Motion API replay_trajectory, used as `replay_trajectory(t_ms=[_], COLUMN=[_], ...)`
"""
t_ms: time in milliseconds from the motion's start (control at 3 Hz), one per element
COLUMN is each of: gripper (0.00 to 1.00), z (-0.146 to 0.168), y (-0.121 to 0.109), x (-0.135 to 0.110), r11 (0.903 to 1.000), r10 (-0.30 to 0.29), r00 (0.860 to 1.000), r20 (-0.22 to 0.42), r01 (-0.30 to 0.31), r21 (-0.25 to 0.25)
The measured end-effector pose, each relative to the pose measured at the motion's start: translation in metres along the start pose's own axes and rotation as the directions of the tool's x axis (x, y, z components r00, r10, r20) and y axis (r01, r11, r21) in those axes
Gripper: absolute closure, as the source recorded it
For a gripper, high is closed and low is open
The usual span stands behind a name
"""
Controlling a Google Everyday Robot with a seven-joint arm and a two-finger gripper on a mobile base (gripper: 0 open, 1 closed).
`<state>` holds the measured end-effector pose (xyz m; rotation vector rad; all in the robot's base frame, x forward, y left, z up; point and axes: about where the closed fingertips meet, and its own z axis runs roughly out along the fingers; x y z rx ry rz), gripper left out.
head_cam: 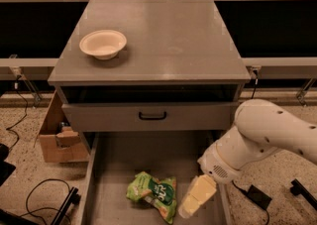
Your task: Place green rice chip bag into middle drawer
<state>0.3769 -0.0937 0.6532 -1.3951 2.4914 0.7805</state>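
The green rice chip bag (153, 195) lies crinkled on the floor of the middle drawer (119, 167), which is pulled out wide below the cabinet. The bag sits near the drawer's front, about at its middle. My gripper (194, 200), cream-yellow at the end of the white arm (262, 137), hangs over the drawer's right front part. It is just to the right of the bag and apart from it, holding nothing.
A cream bowl (103, 44) stands on the grey cabinet top (168, 35). The upper drawer front with its black handle (152, 116) is slightly out. A cardboard box (58, 140) and cables (39, 194) are on the floor left; a black adapter (258, 196) lies right.
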Motion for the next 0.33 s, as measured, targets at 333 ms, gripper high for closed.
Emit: replay_trajectory(t_ms=[333], gripper=[0.00], z=[-0.0411], y=[0.0456], x=[0.0092], r11=[0.9997], r10=[0.002], r00=[0.990], r20=[-0.142], r01=[0.001], r21=[0.024])
